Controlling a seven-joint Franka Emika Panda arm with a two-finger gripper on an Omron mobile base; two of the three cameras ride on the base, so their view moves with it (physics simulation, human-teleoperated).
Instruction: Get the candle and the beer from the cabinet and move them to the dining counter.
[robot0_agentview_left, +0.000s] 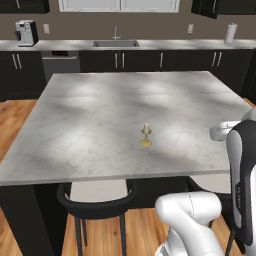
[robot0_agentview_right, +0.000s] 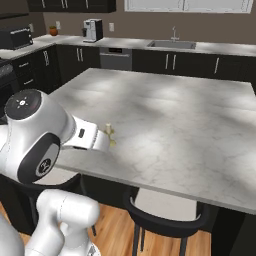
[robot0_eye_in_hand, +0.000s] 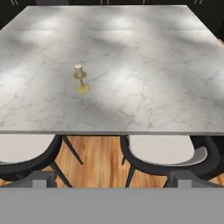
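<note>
Candle (robot0_agentview_left: 145, 135) upright, dining counter (robot0_agentview_left: 100, 115), no writing

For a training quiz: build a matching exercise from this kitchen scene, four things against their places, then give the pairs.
Things:
1. candle
2. coffee machine
3. paper towel roll
4. stool

Places:
A. tucked under the island's near edge
B. far worktop, left end
C. upright on the island top
D. far worktop, right end

Pairs: 1-C, 2-B, 3-D, 4-A
</note>
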